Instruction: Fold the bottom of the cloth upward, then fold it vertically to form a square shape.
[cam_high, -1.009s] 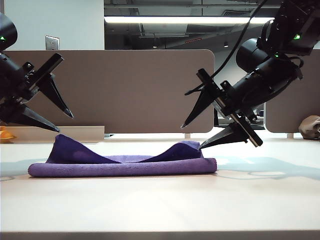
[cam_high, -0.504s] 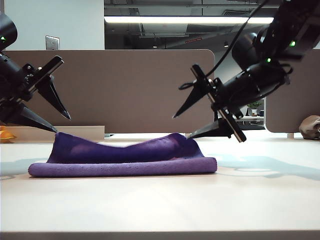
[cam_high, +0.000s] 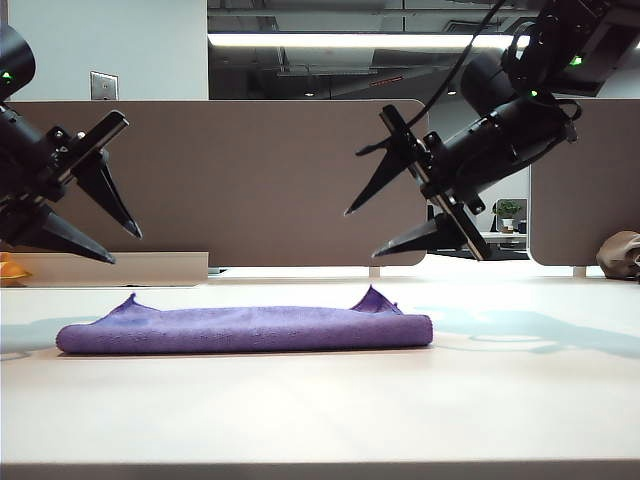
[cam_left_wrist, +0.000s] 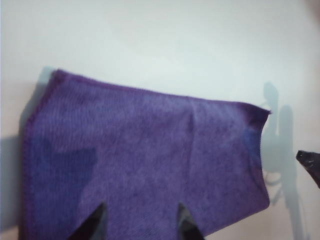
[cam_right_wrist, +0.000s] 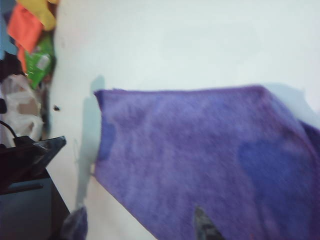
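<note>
The purple cloth (cam_high: 245, 328) lies folded in a long flat band on the white table (cam_high: 320, 410), with two small corners poking up along its back edge. My left gripper (cam_high: 127, 248) hangs open above the cloth's left end, touching nothing. My right gripper (cam_high: 361, 234) is open too, up in the air over the right end. In the left wrist view the cloth (cam_left_wrist: 145, 160) fills the space under the spread left gripper (cam_left_wrist: 141, 207). Seen from the right wrist, the cloth (cam_right_wrist: 200, 160) lies beneath the right gripper (cam_right_wrist: 137, 214), which holds nothing.
Beige partition panels (cam_high: 220, 180) stand behind the table. A small brown lump (cam_high: 620, 255) sits at the far right and something orange (cam_high: 10, 268) at the far left. Colourful packets (cam_right_wrist: 30, 35) lie beyond the table edge in the right wrist view.
The cloth's raised back layer has dropped and now lies flat. My right gripper has lifted up and away from the cloth's right corner. The left gripper has hardly moved.
</note>
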